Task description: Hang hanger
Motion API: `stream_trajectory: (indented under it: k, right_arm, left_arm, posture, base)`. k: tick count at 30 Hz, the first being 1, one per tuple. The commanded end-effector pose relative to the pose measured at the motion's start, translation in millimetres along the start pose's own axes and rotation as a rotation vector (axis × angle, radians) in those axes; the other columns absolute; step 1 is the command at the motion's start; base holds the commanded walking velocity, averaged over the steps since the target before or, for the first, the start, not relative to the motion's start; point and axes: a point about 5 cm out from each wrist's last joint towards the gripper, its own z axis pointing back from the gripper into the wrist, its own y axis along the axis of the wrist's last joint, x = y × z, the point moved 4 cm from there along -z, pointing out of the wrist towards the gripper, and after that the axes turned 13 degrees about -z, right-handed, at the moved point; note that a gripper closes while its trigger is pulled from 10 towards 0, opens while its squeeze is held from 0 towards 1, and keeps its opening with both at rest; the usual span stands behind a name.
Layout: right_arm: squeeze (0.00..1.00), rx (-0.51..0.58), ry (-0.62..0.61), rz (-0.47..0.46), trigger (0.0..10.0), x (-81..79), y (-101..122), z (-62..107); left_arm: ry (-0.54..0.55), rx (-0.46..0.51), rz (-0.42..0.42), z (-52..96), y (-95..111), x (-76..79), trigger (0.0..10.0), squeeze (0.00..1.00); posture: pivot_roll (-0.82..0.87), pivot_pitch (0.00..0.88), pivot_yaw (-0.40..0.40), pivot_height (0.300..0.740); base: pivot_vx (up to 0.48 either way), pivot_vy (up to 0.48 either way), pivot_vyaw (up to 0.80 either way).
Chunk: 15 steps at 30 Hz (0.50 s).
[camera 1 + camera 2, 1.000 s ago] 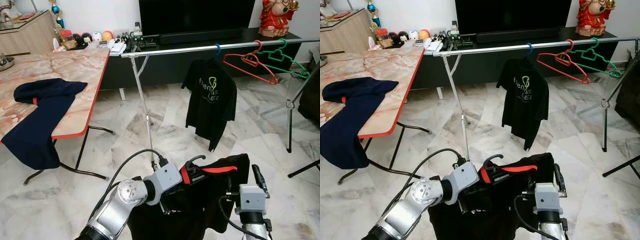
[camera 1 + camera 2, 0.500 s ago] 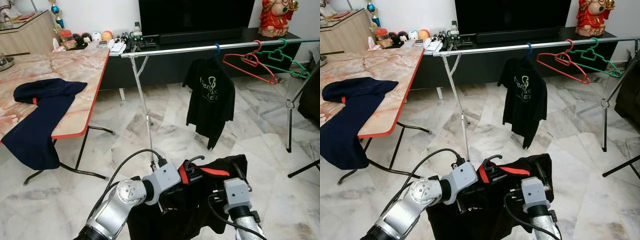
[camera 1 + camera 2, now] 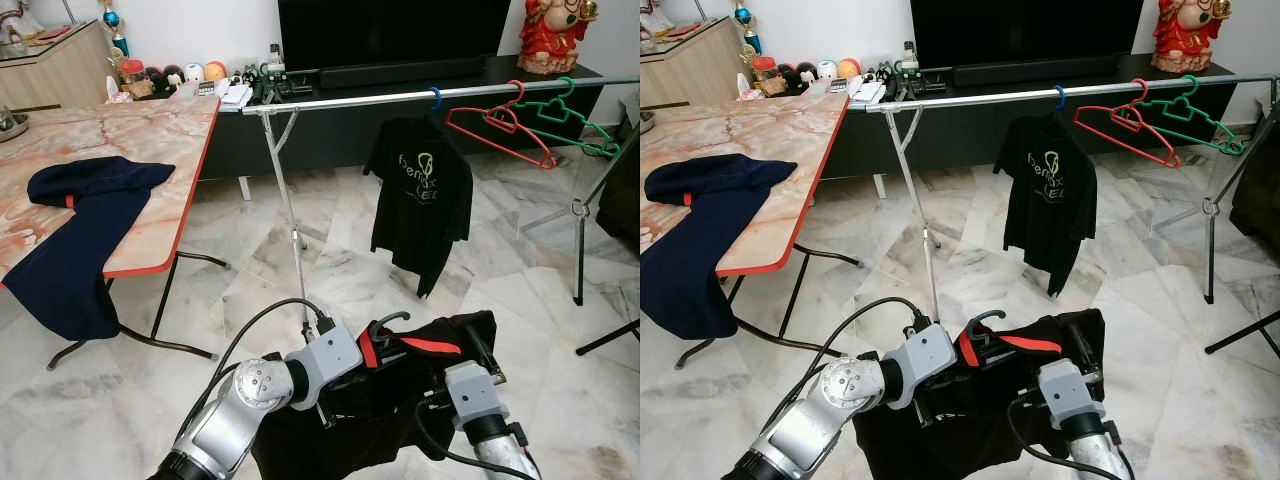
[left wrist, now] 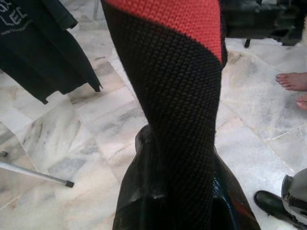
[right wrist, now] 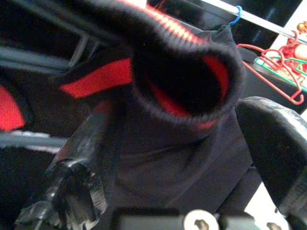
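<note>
A black shirt (image 3: pixel 400 400) with a red collar hangs on a black hanger whose hook (image 3: pixel 385 322) sticks up low in the middle of the eye views. My left gripper (image 3: pixel 368 352) is shut on the red collar at the hanger's neck; the left wrist view has the knit fabric (image 4: pixel 172 96) pinched between its fingers. My right gripper (image 3: pixel 480 350) is at the shirt's right shoulder. In the right wrist view its fingers (image 5: pixel 72 182) stand wide apart, open, with a sleeve opening (image 5: pixel 182 81) between them. The silver rail (image 3: pixel 400 97) runs across, farther ahead.
On the rail hang a black T-shirt (image 3: pixel 420 195) on a blue hanger, a red hanger (image 3: pixel 500 125) and a green hanger (image 3: pixel 570 115). A marble table (image 3: pixel 150 150) with a navy garment (image 3: pixel 80 230) stands left. Rail legs (image 3: pixel 290 200) rise ahead. A person's bare foot (image 4: pixel 292 81) is nearby.
My right gripper has moved left, up against the shirt's right shoulder. The left gripper and hanger have barely moved.
</note>
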Motion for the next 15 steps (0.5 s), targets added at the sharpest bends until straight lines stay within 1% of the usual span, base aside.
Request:
stream_trajectory:
  k: [1, 2, 6, 8, 9, 10, 11, 12, 13, 14, 15]
  right_arm:
    - [0.0, -0.021, 0.036, 0.007, 10.0, -9.0, -7, 7.2]
    - [0.0, -0.028, 0.047, 0.014, 10.0, -11.4, -9, 9.5]
    - [0.0, -0.035, 0.05, 0.011, 10.0, -12.8, -10, 10.6]
    - [0.0, -0.043, 0.056, -0.007, 10.0, -14.9, -12, 11.1]
    - [0.0, -0.066, 0.086, -0.056, 10.0, -21.8, -15, 12.5]
    - [0.0, -0.066, 0.086, -0.056, 10.0, -21.8, -15, 12.5]
    - [0.0, -0.084, 0.104, -0.089, 10.0, -26.6, -18, 13.6]
    - [0.0, -0.126, 0.143, -0.144, 10.0, -36.3, -24, 16.7]
    - [0.0, -0.142, 0.17, -0.163, 10.0, -42.5, -26, 19.2]
    - [0.0, -0.142, 0.17, -0.163, 10.0, -42.5, -26, 19.2]
    - [0.0, -0.174, 0.205, -0.213, 10.0, -50.9, -31, 22.7]
  left_arm:
    - [0.003, 0.008, -0.022, 0.6, 1, -1.7, 10.0, 0.0]
    - [0.005, 0.002, -0.021, 1.4, -1, -2.0, 10.0, 0.0]
    - [0.016, -0.02, -0.024, 2.9, -7, -3.2, 10.0, 0.0]
    - [0.025, -0.04, -0.03, 3.6, -12, -4.2, 10.0, 0.0]
    - [0.036, -0.047, -0.034, 3.3, -13, -5.3, 10.0, 0.0]
    - [0.036, -0.047, -0.034, 3.3, -13, -5.3, 10.0, 0.0]
    - [0.041, -0.048, -0.034, 3.0, -13, -6.0, 10.0, 0.0]
    - [0.049, -0.047, -0.034, 2.4, -13, -7.3, 10.0, 0.0]
    - [0.053, -0.046, -0.039, 1.9, -12, -8.1, 10.0, 0.0]
    - [0.053, -0.046, -0.039, 1.9, -12, -8.1, 10.0, 0.0]
    - [0.057, -0.045, -0.045, 1.2, -11, -9.0, 10.0, 0.0]
  posture:
    - [-0.02, 0.059, 0.056, 0.74]
    - [-0.02, 0.059, 0.056, 0.74]
    - [-0.03, 0.059, 0.056, 0.74]
    - [-0.03, 0.058, 0.055, 0.74]
    - [-0.03, 0.057, 0.054, 0.74]
    - [-0.03, 0.057, 0.054, 0.74]
    - [-0.03, 0.057, 0.054, 0.74]
    - [-0.03, 0.055, 0.054, 0.74]
    - [-0.03, 0.054, 0.053, 0.74]
    - [-0.03, 0.054, 0.053, 0.74]
    - [-0.03, 0.053, 0.054, 0.74]
  base:
    - [0.0, 0.0, 0.0]
    - [0.0, 0.0, 0.0]
    - [0.0, 0.0, 0.0]
    - [0.0, 0.0, 0.0]
    - [0.0, 0.0, 0.0]
    - [0.0, 0.0, 0.0]
    - [0.0, 0.0, 0.0]
    - [0.0, 0.0, 0.0]
    - [0.0, 0.0, 0.0]
    - [0.0, 0.0, 0.0]
    - [0.0, 0.0, 0.0]
